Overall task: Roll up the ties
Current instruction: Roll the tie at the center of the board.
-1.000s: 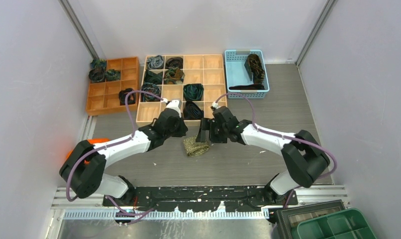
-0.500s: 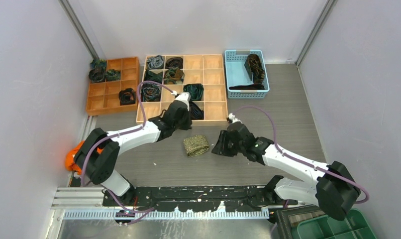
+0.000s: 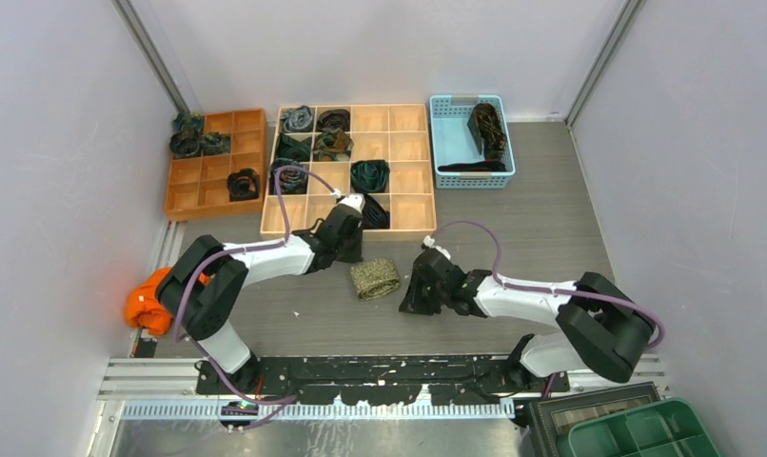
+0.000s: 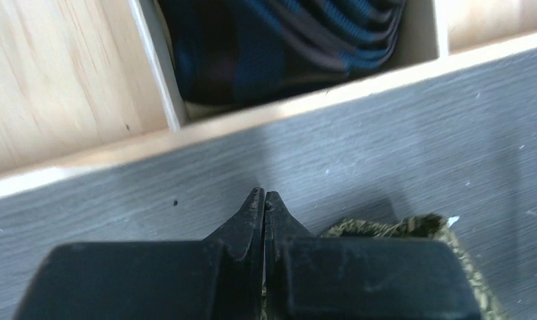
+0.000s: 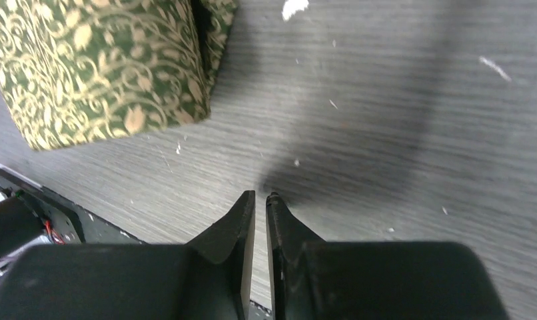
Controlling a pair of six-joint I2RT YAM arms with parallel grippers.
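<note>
One olive-gold tie (image 3: 375, 278) coiled on surface just in front of wooden tray (image 3: 407, 119), not yet stowed. Left jaws together, right jaws nearly together, both empty. Remaining: ties in blue basket right of tray.

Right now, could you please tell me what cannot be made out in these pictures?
- Left wrist: olive-gold tie mostly hidden behind the left gripper.
- Right wrist: that tie cut off by the frame's edges.
- Top view: ties in the blue basket too small to count.
</note>
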